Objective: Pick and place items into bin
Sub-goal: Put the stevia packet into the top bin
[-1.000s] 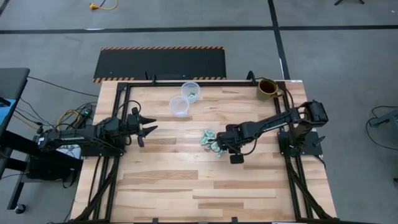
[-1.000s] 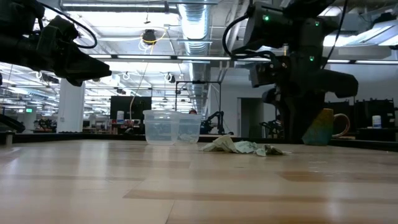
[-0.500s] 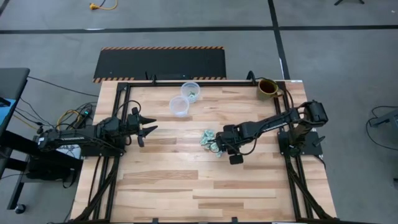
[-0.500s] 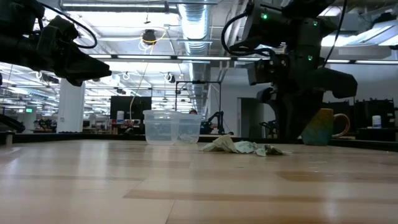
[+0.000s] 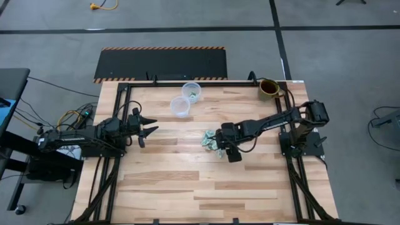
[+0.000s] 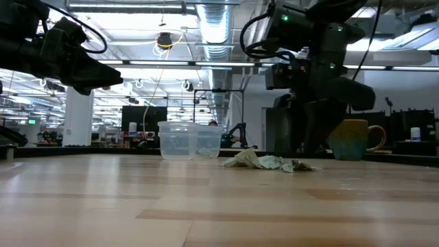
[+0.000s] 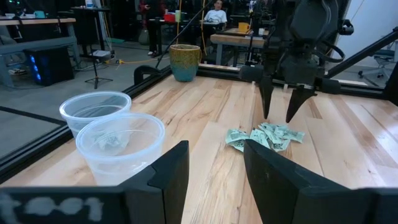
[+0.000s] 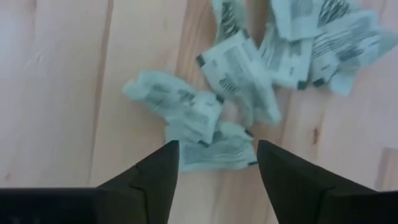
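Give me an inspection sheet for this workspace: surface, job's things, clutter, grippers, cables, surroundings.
Surface: wooden table, pale planks, black frame.
Job's things: pile of wrapped pieces mid-table; two clear plastic cups near the far edge, touching, the farther one with something pale green inside.
Clutter: blue-green mug at the far right corner.
Grippers: right gripper open, over the pile, holding nothing; left gripper open, waiting above the table's left side.
Cables: bundle by the left arm's base; yellow cable on the floor.
Surroundings: grey floor, hazard-striped mat; a seated person far behind.
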Controlling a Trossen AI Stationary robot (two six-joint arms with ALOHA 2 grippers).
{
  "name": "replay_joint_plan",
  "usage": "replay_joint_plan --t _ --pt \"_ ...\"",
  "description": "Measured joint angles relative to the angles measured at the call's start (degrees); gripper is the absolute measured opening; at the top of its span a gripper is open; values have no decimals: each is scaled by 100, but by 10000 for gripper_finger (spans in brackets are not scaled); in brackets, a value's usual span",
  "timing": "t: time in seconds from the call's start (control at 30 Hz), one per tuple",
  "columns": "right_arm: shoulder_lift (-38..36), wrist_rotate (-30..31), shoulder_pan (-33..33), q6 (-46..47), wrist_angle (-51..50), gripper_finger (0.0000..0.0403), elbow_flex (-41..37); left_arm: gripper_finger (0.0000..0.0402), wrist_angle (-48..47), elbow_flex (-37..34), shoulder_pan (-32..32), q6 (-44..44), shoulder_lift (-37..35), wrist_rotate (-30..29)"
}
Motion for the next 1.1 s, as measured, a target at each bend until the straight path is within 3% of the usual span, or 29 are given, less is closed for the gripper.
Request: replay_joint_plan --t 0.57,1.1 --pt "692 -68 -54 5 0 182 43 143 -1 0 1 0 0 0" --pt "43 19 -61 1289 -467 13 -20 143 -2 0 0 0 0 0"
